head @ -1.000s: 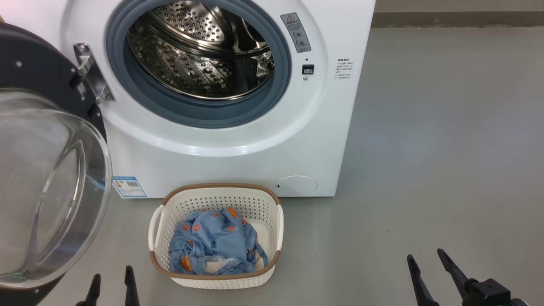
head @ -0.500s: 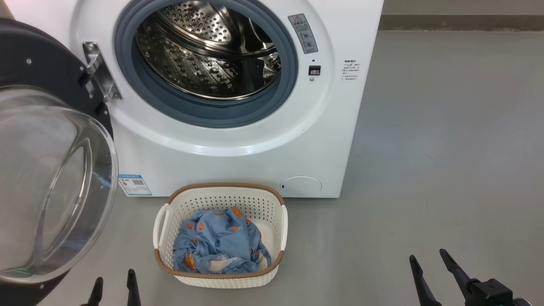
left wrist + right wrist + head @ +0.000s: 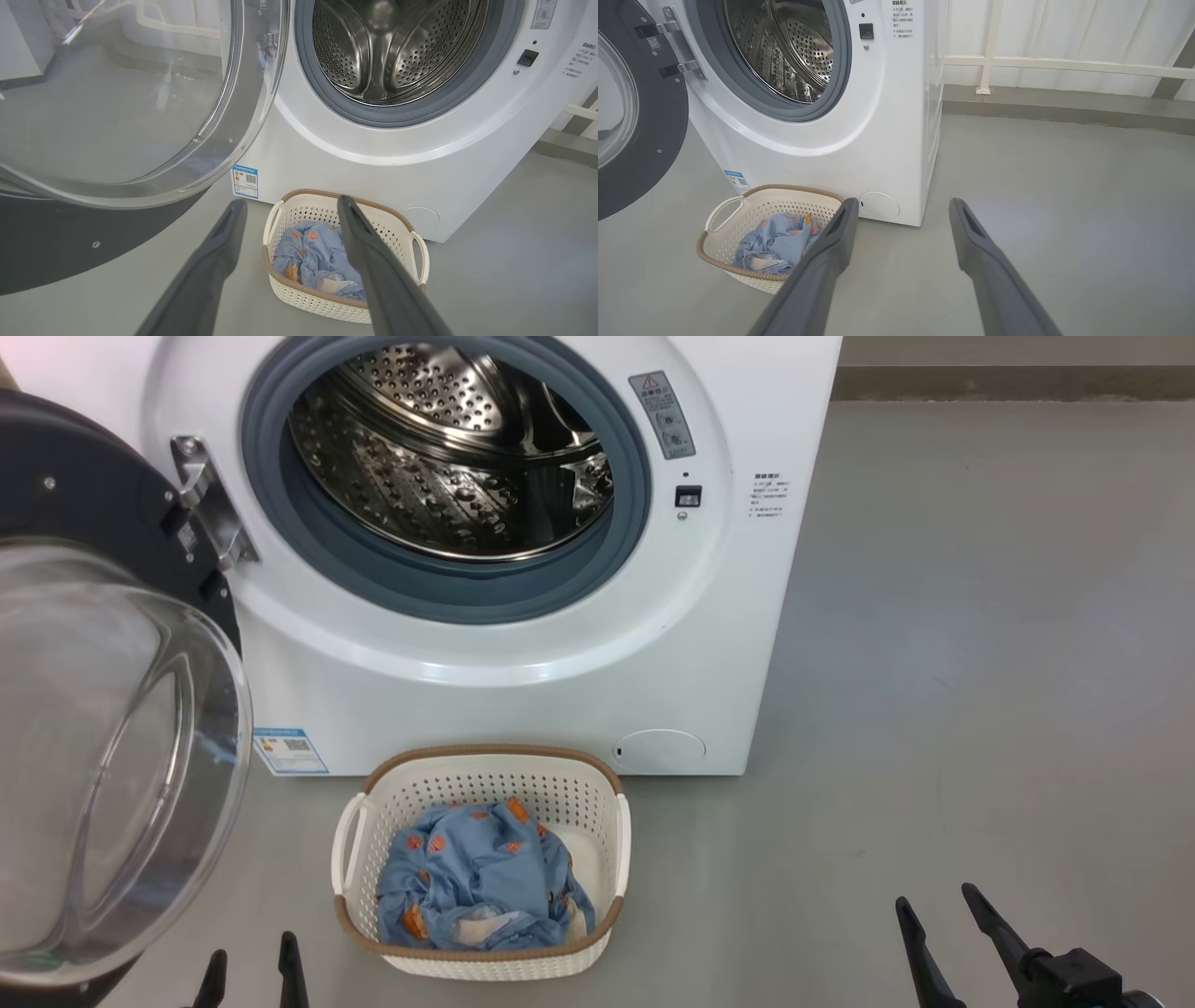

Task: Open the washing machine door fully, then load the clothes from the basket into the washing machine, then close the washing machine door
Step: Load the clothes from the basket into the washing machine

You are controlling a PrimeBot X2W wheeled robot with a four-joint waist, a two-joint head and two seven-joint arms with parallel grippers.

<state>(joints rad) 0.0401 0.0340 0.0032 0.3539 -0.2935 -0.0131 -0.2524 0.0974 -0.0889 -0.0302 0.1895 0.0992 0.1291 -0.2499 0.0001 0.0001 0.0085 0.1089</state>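
Since the earlier frame the whole head view has slid a little, machine and basket alike, so it is the camera that has shifted, not the things. Both hands sit at the same spots along the bottom edge.

The washing machine door [image 3: 103,709] fills the left of the frame. It is swung wide on its metal hinge [image 3: 201,504], and its bulging glass bowl and inner black ring are turned toward the robot. The opening step looks done. The washing machine [image 3: 523,681] takes the upper centre, and its steel drum [image 3: 448,448] is bare, with nothing inside.

The basket [image 3: 493,752] stands on the grey floor [image 3: 934,663] at lower centre, just in front of the machine. Its open top faces up and its long axis runs left to right across the frame, parallel to the machine's front. The clothes [image 3: 476,877] lie crumpled inside it, toward the left and the near wall. They form a loose heap with no clear long axis, and some white lining shows at the near edge.

The left hand [image 3: 250,971] at lower left is spread and empty, near the basket's left side. The right hand [image 3: 935,915] at lower right is also spread and empty, well apart from the basket.

Loading has not begun, so moving the clothes and closing the door both remain.
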